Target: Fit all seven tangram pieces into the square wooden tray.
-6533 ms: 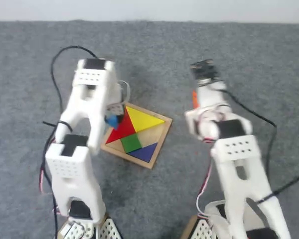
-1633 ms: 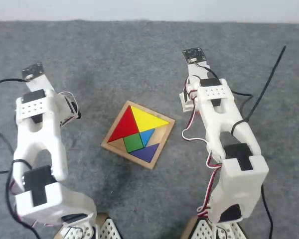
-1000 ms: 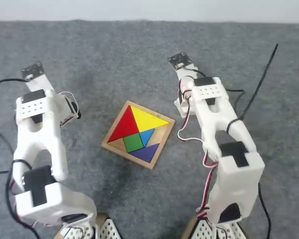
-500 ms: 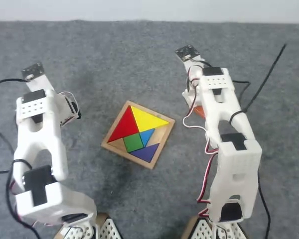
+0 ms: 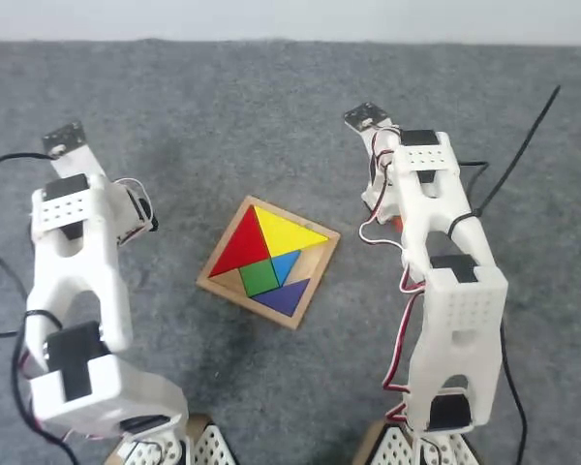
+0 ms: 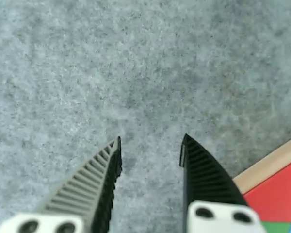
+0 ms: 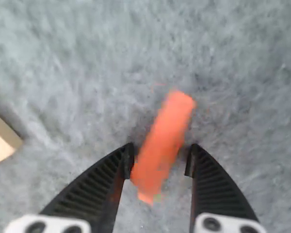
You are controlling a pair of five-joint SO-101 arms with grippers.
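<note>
The square wooden tray [image 5: 316, 260] lies turned like a diamond between the two arms, holding red [image 5: 236, 250], yellow [image 5: 285, 232], green [image 5: 258, 278], blue [image 5: 286, 263] and purple [image 5: 286, 295] pieces. An orange piece [image 7: 161, 143] lies on the carpet right of the tray, between the fingers of my open right gripper [image 7: 158, 153]; whether the fingers touch it I cannot tell. From above, a sliver of the orange piece [image 5: 398, 224] peeks out beside the right arm. My left gripper [image 6: 150, 145] stands open and empty over carpet just left of the tray corner [image 6: 262, 170].
Grey carpet covers the whole surface. Cables trail from both arms, one looping near the right arm [image 5: 373, 237]. The arm bases stand at the near edge. A corner of the tray [image 7: 1, 141] shows near the right gripper.
The right arm has swung slightly right, away from the tray, and now straddles the orange piece. The left arm and the tray pieces have not moved over the last second.
</note>
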